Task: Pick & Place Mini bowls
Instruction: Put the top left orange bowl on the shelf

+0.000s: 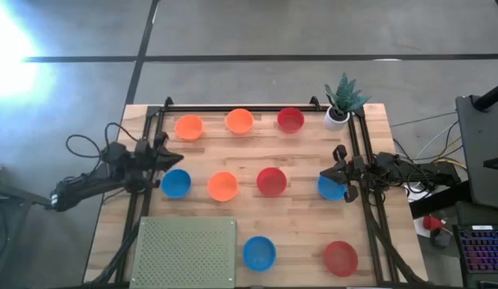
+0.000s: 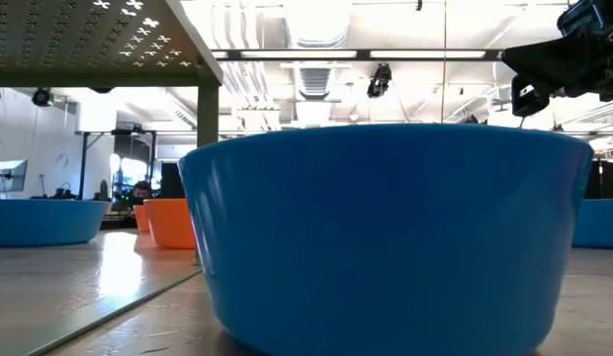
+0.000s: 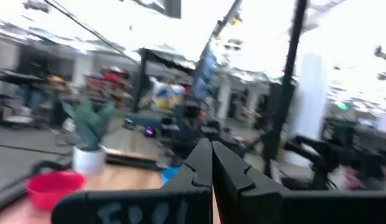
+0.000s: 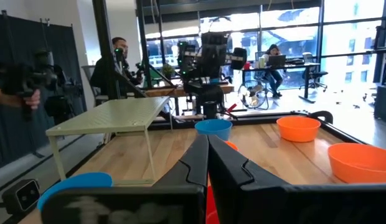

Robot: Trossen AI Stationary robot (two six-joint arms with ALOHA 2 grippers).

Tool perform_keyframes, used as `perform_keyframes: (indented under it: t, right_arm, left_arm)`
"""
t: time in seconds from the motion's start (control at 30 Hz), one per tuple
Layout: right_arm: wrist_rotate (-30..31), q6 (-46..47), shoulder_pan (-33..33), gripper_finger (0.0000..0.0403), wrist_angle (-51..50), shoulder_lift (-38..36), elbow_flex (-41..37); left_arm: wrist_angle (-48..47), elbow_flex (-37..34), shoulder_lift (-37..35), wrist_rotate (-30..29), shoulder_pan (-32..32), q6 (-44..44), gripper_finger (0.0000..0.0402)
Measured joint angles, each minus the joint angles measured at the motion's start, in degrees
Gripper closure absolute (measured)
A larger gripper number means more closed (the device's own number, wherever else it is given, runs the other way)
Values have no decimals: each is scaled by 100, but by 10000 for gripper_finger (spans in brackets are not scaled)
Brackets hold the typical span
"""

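A: Item nearest the lens: blue bowl (image 2: 386, 237), filling the low view. Where is it entered?

B: On the table (image 1: 305, 229), front row, just right of the green perforated rack (image 1: 185, 253). The rack serves as landmark and is the largest piece on the table.

A: Arms next.

B: Left gripper (image 1: 170, 155) above the rack's left corner, beside a blue bowl (image 1: 176, 183); fingers (image 3: 202, 165) pressed together, grasping nothing. Right gripper (image 1: 340, 172) far right of the rack, over another blue bowl (image 1: 330, 188); fingers (image 4: 205, 158) likewise closed and empty.

A: Remaining mini bowls?

B: Back row, farthest from the rack: orange (image 1: 189, 127), orange (image 1: 239, 121), red (image 1: 291, 120). Middle row, just above the rack's right end: orange (image 1: 222, 186), then red (image 1: 271, 181). Front row, far right: red (image 1: 340, 258). Nine in all, none stacked.

A: Smallest entry?

B: Small white pot with a green plant (image 1: 340, 103), back right corner; not part of the lot.

A: Handling notes?

B: Judged light, stiff plastic, smooth and likely slippery, apt to skid when nudged. Best taken with one finger inside and one outside the rim.
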State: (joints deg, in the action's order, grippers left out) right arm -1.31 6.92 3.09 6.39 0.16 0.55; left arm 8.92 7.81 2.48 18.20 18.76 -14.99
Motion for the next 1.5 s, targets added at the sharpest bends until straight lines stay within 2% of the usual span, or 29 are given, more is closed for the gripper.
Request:
perform_keyframes:
  t: [0.27, 0.5, 0.67, 0.97, 1.1, 1.3, 1.5]
  right_arm:
    - [-1, -1, 1, 394, 4, 2, -1]
    - [-4, -2, 0, 394, 18, 0, -1]
    - [-4, -2, 2, 394, 17, 0, -1]
    - [-6, -90, 2, 394, 98, 0, 1]
    - [-8, -92, 2, 394, 241, 0, -1]
    - [-12, -110, 1, 394, 299, 0, 0]
    - [-12, -115, 1, 394, 299, 0, -1]
  left_arm:
    - [-1218, 904, 683, -1036, 0, -433, 402]
    - [-2492, 1903, 1543, -1329, 0, -937, 402]
    - [-2573, 2382, 2028, -1534, 2, -1231, 402]
    - [-2348, 2625, 2337, -1537, 2, -1344, 402]
    - [-2426, 2608, 2379, -1825, 4, -1808, 402]
    - [-3095, 2643, 2577, -2352, 10, -2213, 402]
    - [-4061, 3093, 2989, -2915, 26, -2425, 402]
